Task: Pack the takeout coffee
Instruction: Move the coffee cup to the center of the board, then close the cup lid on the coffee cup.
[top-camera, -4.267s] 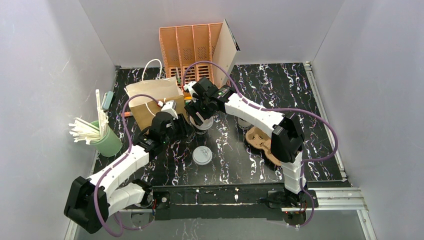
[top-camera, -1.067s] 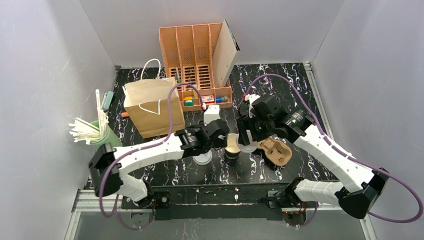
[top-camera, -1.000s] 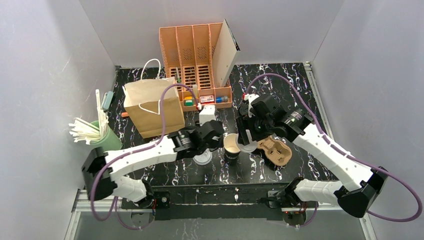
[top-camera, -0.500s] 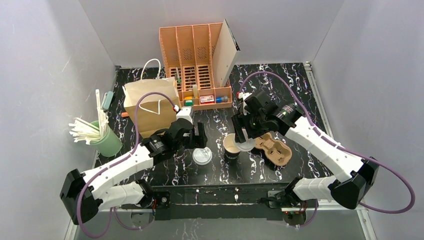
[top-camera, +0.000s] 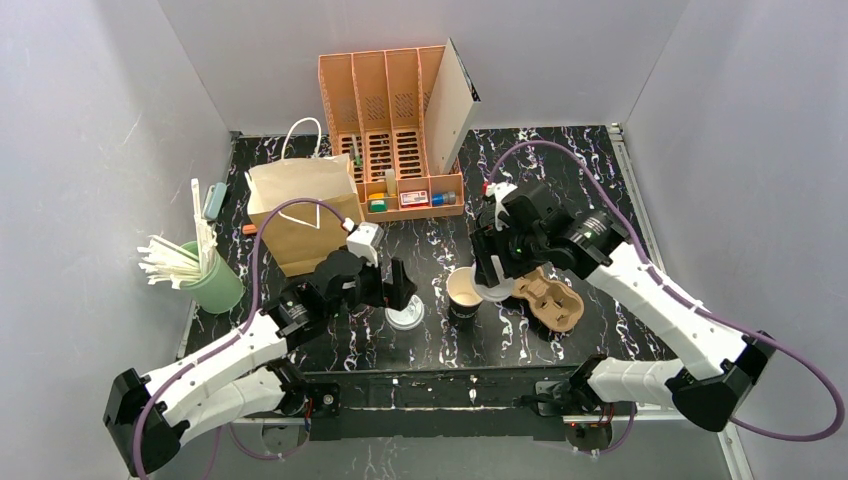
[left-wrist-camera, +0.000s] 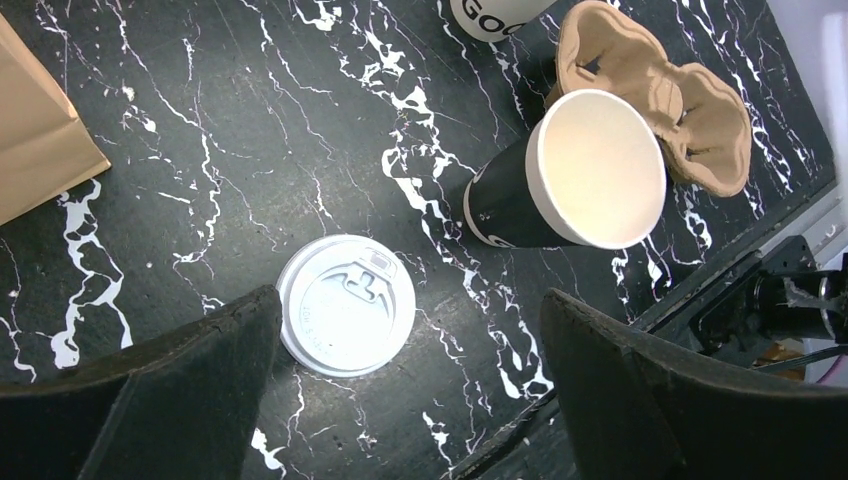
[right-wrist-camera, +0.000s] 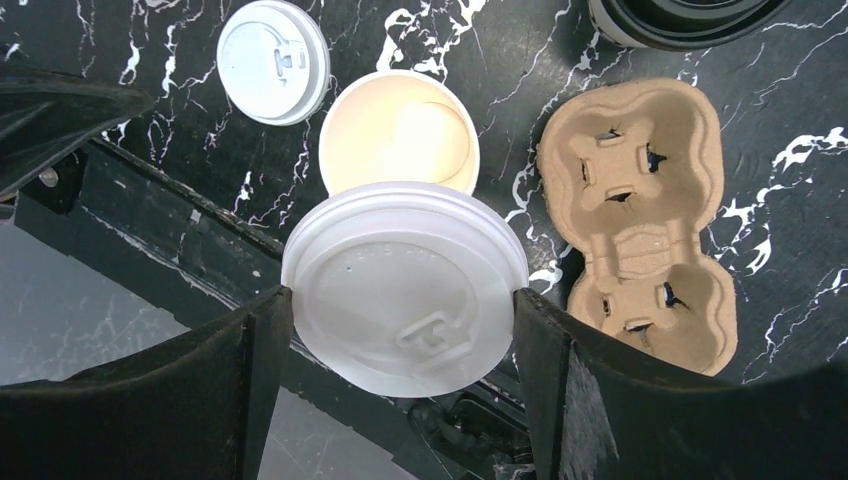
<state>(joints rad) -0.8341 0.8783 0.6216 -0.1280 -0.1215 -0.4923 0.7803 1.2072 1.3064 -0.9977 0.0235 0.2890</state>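
The takeout coffee cup (top-camera: 463, 292) stands open near the table's front middle, with black walls, a white rim and a cream inside (left-wrist-camera: 590, 170) (right-wrist-camera: 398, 130). My right gripper (right-wrist-camera: 400, 300) is shut on a white plastic lid (right-wrist-camera: 405, 285), held flat by its edges just above and to the near right of the cup's mouth (top-camera: 492, 292). My left gripper (left-wrist-camera: 410, 320) is open wide and holds nothing. It hangs over the table left of the cup, above a second white lid (left-wrist-camera: 346, 305) that lies flat. A white cup with a black lid (right-wrist-camera: 680, 15) shows at the frame edge.
A brown pulp cup carrier (top-camera: 548, 298) lies right of the cup. A brown paper bag (top-camera: 305, 215) stands at the back left, with an orange organizer (top-camera: 390, 100) behind it. A green cup of white straws (top-camera: 210, 280) is at the far left.
My left gripper has opened wide and drawn back to the left, away from the cup. My right gripper, with the white lid, has stayed over the cup.
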